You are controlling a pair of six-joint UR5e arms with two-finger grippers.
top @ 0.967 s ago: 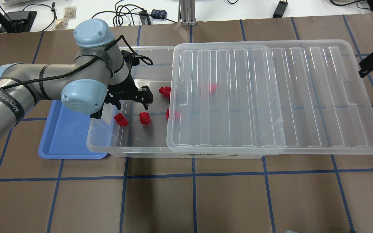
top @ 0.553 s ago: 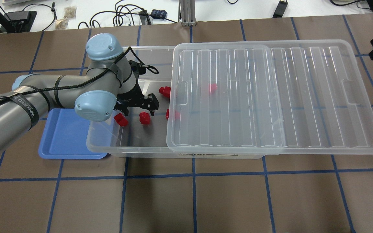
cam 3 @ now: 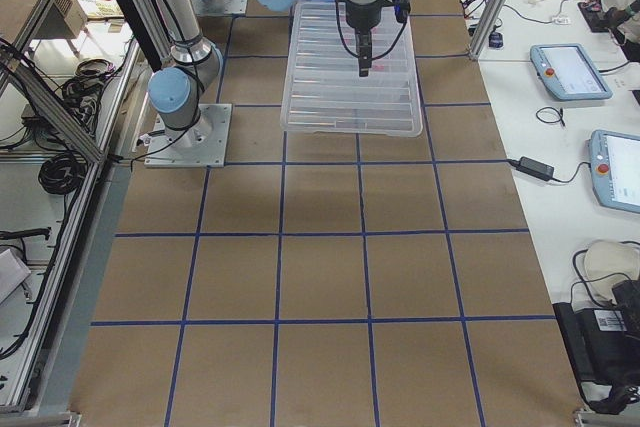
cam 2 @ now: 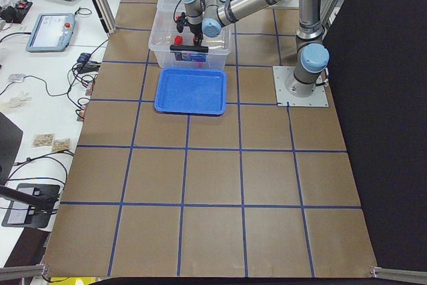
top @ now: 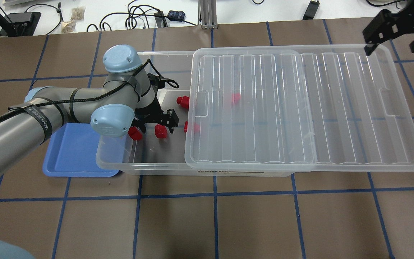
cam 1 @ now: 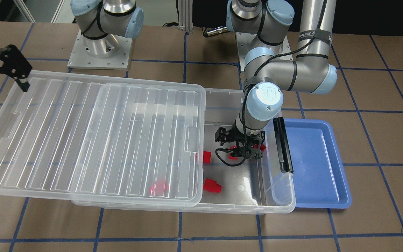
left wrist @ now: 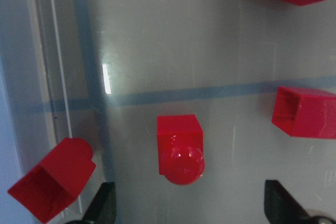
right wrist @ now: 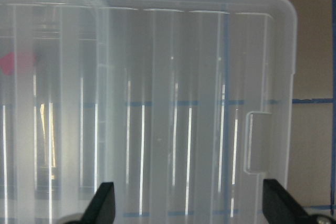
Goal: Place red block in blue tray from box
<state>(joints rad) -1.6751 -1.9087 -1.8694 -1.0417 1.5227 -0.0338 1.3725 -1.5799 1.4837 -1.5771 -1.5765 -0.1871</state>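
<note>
**A:** Where can the left end effector (left wrist: 189, 203) get into the box (top: 149, 169)?

**B:** Only at the end beside the blue tray (top: 71, 158). The lid (top: 300, 108) lies slid over the rest.

**A:** And around the red block (left wrist: 180, 148)?

**B:** There is bare floor on both flanks. A hollow red piece (left wrist: 52, 184) by the end wall sits just beside one finger, and another red piece (left wrist: 304, 113) lies apart on the other side.

**A:** Toward the tray?

**B:** The end wall and its black latch bar (cam 1: 282, 145) stand between. The right end effector (right wrist: 189, 203) hangs over the lid's far corner, well apart.
</note>
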